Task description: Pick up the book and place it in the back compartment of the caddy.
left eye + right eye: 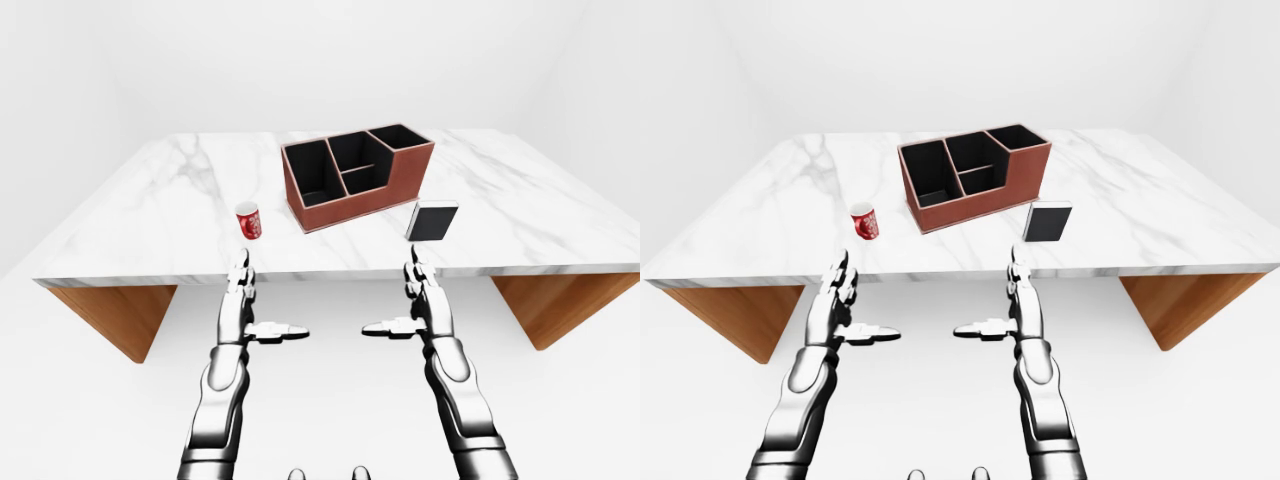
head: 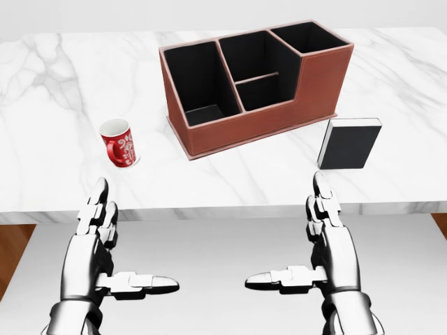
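Book [image 2: 348, 144] upright on table [image 2: 56, 105], just above open right hand [image 2: 328, 237]

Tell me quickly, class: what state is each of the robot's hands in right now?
Left hand: open, holding nothing, short of the table edge.
Right hand: open, holding nothing, below the book.

The counter [image 2: 56, 84] is white marble with grey veining, on orange-brown wooden supports [image 1: 115, 315]. The caddy [image 2: 279, 115] is reddish-brown outside and black inside. The book [image 2: 348, 145] has a black cover and white page edges. The mug [image 2: 120, 144] is red with white patterning. Each robot hand [image 2: 94, 241] is white and black.
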`<state>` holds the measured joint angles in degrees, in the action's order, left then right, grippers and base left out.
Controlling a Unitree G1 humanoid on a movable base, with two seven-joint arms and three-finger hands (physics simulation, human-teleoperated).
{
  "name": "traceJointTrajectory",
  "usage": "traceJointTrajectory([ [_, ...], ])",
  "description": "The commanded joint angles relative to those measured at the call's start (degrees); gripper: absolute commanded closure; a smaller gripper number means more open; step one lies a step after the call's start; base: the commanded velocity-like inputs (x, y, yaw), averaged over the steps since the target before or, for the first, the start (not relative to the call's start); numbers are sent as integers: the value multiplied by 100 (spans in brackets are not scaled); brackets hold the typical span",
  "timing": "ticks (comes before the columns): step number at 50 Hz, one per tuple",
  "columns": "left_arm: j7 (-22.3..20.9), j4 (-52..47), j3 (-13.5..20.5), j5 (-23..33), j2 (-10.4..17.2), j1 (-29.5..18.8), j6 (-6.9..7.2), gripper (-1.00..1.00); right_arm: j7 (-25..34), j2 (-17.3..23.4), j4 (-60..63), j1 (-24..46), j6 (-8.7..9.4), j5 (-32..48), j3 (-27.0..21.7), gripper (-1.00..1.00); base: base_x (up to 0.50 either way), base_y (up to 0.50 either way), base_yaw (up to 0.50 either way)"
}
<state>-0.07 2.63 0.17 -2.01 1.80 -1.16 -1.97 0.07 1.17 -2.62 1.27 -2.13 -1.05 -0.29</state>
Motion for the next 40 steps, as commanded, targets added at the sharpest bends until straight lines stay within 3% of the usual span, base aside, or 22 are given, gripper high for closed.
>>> traceJointTrajectory([
  [1, -59, -527, 15, 57, 43, 131, 532, -100, 201, 88, 459, -120, 403, -123, -130, -100, 0, 0, 0],
  [3, -109, -822, 39, 126, -20, 176, 697, -100, 249, 64, 687, -143, 587, -109, -172, -100, 0, 0, 0],
  [6, -161, -1240, 45, 186, -68, 226, 697, -100, 303, 50, 907, -147, 713, -110, -227, -100, 0, 0, 0],
  [19, -328, -3257, 33, 250, -84, 367, 697, -100, 465, 99, 2538, -173, 713, -260, -416, -100, 0, 0, 0],
  [33, -436, -3755, 142, 304, -62, 391, 697, -100, 449, 144, 2752, -7, 713, -194, -565, -100, 0, 0, 0],
  [40, -470, -3874, 205, 261, -72, 393, 697, -100, 528, 162, 3250, 4, 713, -547, -734, -100, 7, 0, 0],
])
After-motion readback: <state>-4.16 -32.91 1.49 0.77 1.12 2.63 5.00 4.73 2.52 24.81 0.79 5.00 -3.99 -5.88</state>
